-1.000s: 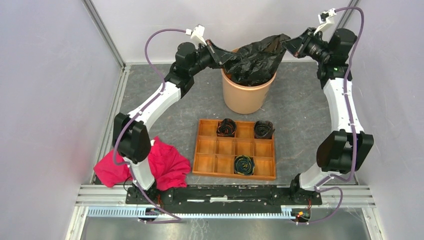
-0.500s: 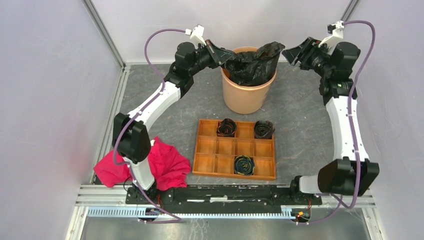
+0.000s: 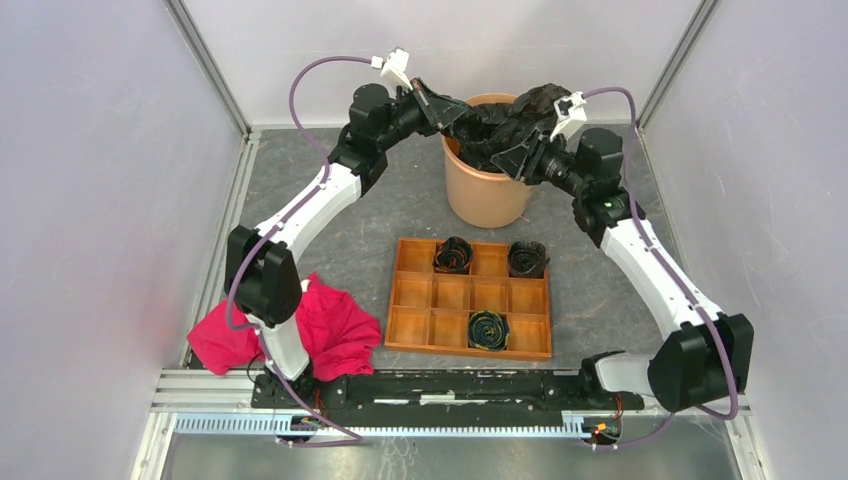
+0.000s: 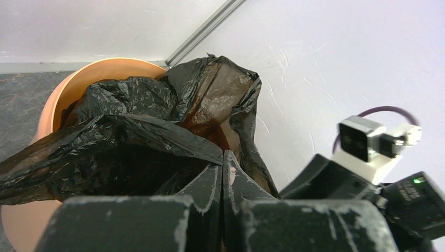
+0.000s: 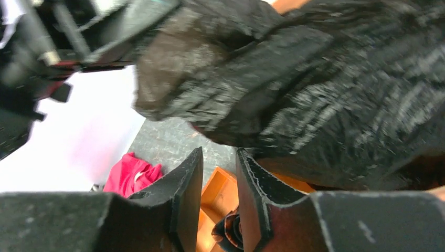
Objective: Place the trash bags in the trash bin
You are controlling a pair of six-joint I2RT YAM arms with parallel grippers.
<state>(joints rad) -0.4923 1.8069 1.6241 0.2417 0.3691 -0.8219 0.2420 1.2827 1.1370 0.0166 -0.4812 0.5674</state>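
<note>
I counted one wrinkly, glossy black plastic trash bag [image 3: 500, 125], bunched in the mouth of the one round terracotta-orange plastic bin [image 3: 485, 205], far middle. The left gripper [image 3: 447, 108] was clamped on the bag's left edge. The right gripper [image 3: 508, 158] stood narrowly parted (nothing between its fingers) at the bag's right side. Nearer lay one wooden compartment tray [image 3: 420, 300] holding three dark rolls [image 3: 453, 255], and one red cloth [image 3: 335, 325], near left.

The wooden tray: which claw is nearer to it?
Right. The right claw sits at the trash bin's near-right rim, facing the trash bag; the left claw pinches the trash bag at the rim's far-left side.
</note>
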